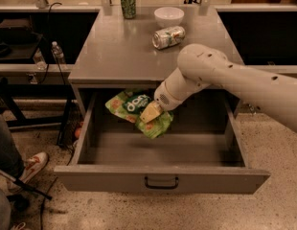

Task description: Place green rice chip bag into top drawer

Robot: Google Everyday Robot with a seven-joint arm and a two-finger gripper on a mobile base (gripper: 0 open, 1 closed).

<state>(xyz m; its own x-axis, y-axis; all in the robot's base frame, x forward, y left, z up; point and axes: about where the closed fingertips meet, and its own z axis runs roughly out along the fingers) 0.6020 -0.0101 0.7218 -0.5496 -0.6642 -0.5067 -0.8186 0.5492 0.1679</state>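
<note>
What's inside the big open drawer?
Inside the top drawer is the green rice chip bag, near the back left, with the gripper right on it. The gripper covers the bag's middle, and the cabinet top hides the drawer's very back.

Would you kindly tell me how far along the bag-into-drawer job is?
Done: the drawer stands open and the bag is down inside it, toward the back left. In hand: the gripper sits on the bag's middle; I cannot tell whether it has let go. Left: release if needed, then pull the gripper out.
</note>
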